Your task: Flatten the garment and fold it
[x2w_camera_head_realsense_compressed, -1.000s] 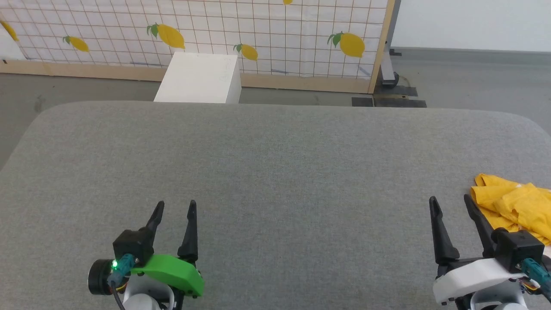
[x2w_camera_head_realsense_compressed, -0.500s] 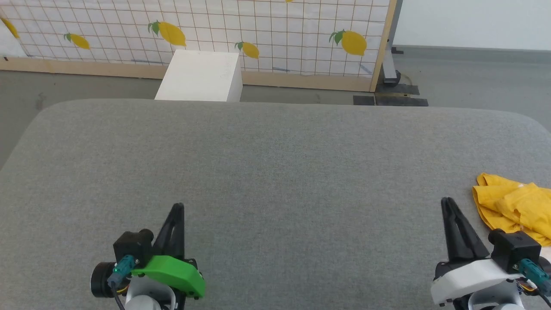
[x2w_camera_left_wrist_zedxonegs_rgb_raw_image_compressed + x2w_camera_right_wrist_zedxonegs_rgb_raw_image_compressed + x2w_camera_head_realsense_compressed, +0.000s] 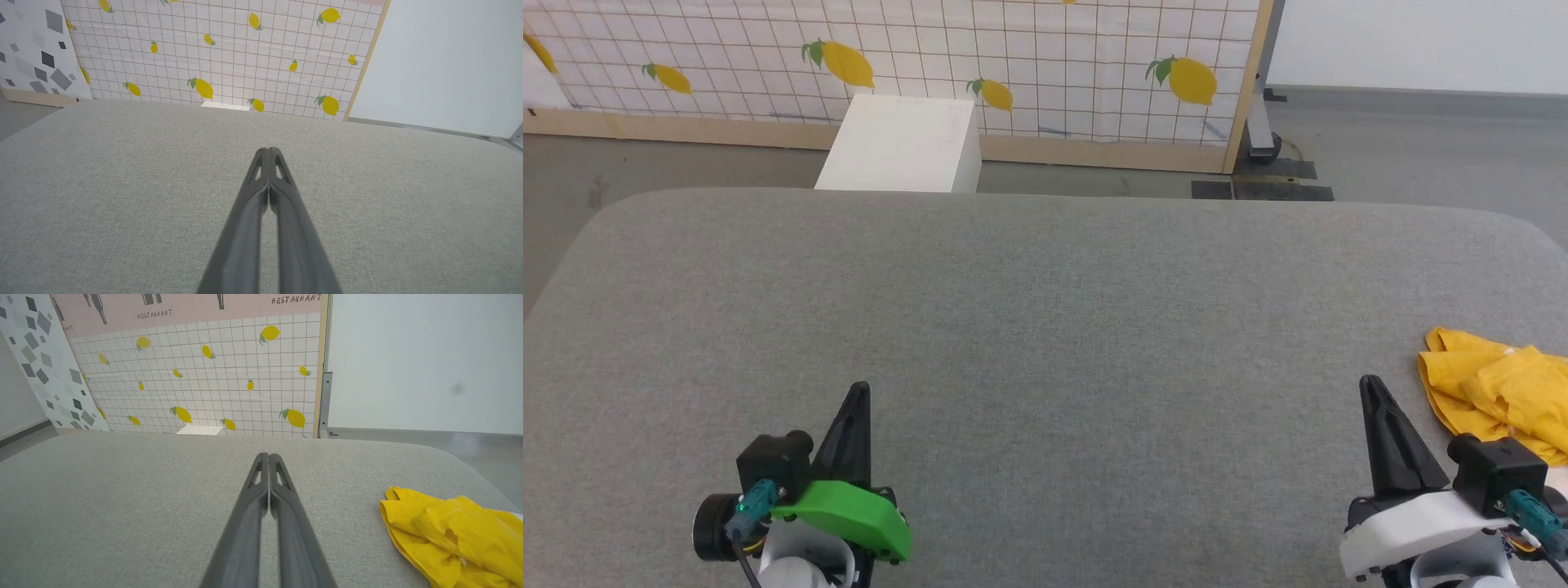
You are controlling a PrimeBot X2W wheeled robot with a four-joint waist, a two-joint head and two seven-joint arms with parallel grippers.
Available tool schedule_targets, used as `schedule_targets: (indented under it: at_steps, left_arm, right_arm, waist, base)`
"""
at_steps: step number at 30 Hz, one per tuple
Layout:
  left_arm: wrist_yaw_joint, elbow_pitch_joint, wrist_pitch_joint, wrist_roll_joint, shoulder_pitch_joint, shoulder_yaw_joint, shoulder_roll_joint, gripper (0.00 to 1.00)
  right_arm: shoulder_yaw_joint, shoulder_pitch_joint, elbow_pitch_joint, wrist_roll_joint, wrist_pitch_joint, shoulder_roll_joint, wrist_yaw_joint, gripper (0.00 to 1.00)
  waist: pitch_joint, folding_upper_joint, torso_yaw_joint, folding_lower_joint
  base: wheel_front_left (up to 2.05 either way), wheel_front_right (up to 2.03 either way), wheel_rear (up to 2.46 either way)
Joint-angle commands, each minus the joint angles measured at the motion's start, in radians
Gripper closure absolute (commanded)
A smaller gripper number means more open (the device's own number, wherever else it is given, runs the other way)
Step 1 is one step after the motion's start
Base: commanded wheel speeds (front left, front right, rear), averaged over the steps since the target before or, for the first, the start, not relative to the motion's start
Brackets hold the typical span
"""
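Observation:
The garment (image 3: pixel 1499 392) is a crumpled bright yellow heap at the right edge of the grey padded table (image 3: pixel 1045 310), partly cut off by the head view's border; it also lies at the lower right of the right wrist view as the garment (image 3: pixel 453 539). My right gripper (image 3: pixel 1372 384) hovers just left of it, shut with nothing between its fingers, seen as my right gripper (image 3: pixel 268 456). My left gripper (image 3: pixel 858 389) is at the lower left, far from the cloth, also shut and empty, seen as my left gripper (image 3: pixel 268 151).
A white box (image 3: pixel 903 147) stands on the floor behind the table's far edge. Behind it runs a lemon-patterned grid screen (image 3: pixel 1013 57) with a wooden frame. Black floor plates (image 3: pixel 1262 190) lie at the back right.
Both grippers have closed from wide open to fully shut, holding nothing. The arms and the garment stay where they were; the camera shifted very slightly.

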Motion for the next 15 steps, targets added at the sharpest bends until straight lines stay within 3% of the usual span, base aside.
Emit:
schedule_targets:
  at_steps: [1, 15]
  left_arm:
    - [0.006, -0.011, 0.004, 0.014, 0.008, 0.002, -0.002, 1.0]
    - [0.017, -0.045, 0.032, 0.037, 0.018, 0.008, -0.004, 1.0]
  right_arm:
    - [0.003, -0.004, -0.003, -0.008, 0.004, 0.0, 0.0, 1.0]
    - [0.009, -0.01, -0.007, -0.021, 0.018, 0.0, 0.0, 1.0]
  waist:
    - [0.0, 0.0, -0.001, 0.0001]
    - [0.001, 0.0, -0.006, 0.0001]
  base:
    - [0.0, 0.0, 0.0]
    - [0.0, 0.0, 0.0]
